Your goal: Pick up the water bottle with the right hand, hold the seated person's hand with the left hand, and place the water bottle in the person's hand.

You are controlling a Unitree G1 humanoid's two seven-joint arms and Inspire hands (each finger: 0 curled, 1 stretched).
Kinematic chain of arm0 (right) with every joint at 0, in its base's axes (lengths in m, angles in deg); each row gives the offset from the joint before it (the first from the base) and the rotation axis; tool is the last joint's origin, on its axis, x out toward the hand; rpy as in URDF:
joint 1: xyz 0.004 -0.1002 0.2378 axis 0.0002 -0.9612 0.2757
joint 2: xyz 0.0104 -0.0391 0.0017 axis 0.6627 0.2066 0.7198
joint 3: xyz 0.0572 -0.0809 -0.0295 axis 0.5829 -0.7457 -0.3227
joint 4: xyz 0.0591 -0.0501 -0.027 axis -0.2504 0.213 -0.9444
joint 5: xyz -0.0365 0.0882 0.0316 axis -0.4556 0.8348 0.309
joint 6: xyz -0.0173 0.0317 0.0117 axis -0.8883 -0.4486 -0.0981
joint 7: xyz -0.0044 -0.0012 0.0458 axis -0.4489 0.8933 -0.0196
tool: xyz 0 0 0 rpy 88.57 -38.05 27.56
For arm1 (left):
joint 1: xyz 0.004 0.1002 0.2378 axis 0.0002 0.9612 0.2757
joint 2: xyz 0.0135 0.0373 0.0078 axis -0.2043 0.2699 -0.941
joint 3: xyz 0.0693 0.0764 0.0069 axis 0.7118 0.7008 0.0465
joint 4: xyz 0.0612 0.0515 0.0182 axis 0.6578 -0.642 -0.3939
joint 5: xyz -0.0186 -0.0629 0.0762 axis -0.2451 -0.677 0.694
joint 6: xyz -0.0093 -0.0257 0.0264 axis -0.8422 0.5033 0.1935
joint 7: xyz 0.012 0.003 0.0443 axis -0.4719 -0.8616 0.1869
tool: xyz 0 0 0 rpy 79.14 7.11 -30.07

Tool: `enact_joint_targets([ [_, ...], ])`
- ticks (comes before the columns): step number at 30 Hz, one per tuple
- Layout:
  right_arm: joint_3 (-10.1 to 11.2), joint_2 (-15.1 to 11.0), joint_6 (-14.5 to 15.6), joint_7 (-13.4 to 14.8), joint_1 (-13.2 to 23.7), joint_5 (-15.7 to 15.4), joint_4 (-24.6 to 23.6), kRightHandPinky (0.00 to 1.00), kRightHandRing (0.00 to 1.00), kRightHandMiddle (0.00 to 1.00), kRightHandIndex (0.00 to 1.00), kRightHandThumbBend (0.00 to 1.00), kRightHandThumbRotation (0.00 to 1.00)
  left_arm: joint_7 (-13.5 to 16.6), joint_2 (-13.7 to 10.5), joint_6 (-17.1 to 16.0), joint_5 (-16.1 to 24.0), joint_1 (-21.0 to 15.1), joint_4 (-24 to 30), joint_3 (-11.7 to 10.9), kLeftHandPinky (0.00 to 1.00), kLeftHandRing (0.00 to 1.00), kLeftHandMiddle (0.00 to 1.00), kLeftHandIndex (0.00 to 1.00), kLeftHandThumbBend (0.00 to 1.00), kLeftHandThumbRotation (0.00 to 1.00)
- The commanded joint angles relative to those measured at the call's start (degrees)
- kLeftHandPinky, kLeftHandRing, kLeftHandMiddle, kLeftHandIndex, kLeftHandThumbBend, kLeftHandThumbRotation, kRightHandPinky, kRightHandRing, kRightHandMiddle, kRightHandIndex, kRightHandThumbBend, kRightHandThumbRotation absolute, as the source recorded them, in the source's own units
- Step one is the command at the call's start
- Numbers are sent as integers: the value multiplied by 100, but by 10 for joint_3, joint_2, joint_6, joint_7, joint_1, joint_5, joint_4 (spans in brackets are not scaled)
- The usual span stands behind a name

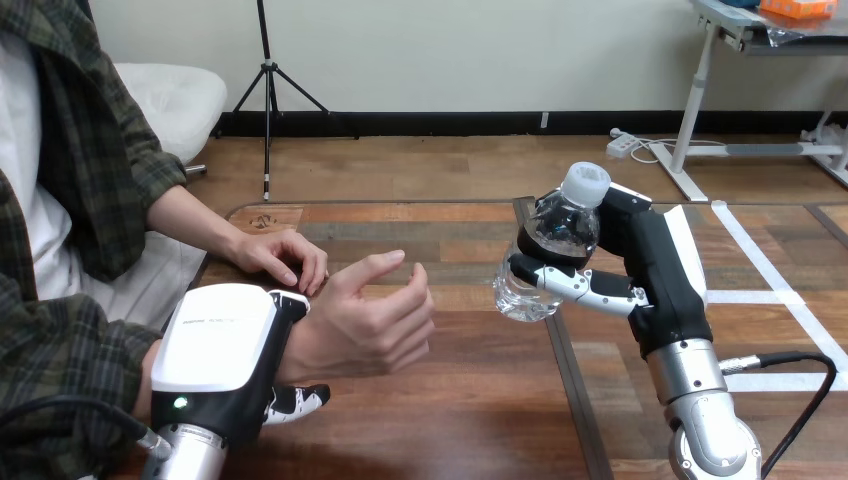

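Observation:
A clear water bottle [548,262] with a white cap [585,184] hangs tilted above the table, cap pointing up and to the right. My right hand [640,270] is shut on it, with the thumb across its middle. To the bottle's left, the person's hand [372,315] is raised with its fingers half curled and the thumb up; a small gap separates it from the bottle. My left hand [225,350] grips the person's wrist, fingers curled over the top and thumb [298,400] underneath.
The person's other hand [285,258] rests on the wooden table [470,420] just behind the held one. White tape lines [770,300] cross the table's right part. The person sits at the left side.

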Motion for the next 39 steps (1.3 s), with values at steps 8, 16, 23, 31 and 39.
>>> enact_joint_targets([
  [8, 4, 12, -24, -12, 37, 21, -29, 44, 44, 50, 55, 70, 0, 2, 6, -29, 10, -29, 55, 23, 30, 31, 35, 35, 84, 0],
  [16, 3, 14, -25, -10, 39, 18, -31, 42, 43, 50, 55, 70, 0, 32, 5, -51, 17, -33, 48, 28, 28, 30, 34, 33, 87, 0],
  [23, 1, 13, -24, -7, 39, 12, -32, 42, 42, 50, 55, 70, 0, 42, 7, -56, 17, -34, 43, 31, 28, 29, 33, 33, 88, 0],
  [31, 1, 13, -22, -5, 39, 9, -35, 41, 42, 51, 55, 70, 0, 44, 10, -58, 22, -34, 43, 30, 27, 29, 32, 32, 88, 0],
  [39, 2, 15, -19, -7, 38, 11, -36, 41, 42, 50, 55, 70, 0, 46, 11, -60, 28, -34, 44, 27, 26, 28, 32, 31, 89, 0],
])
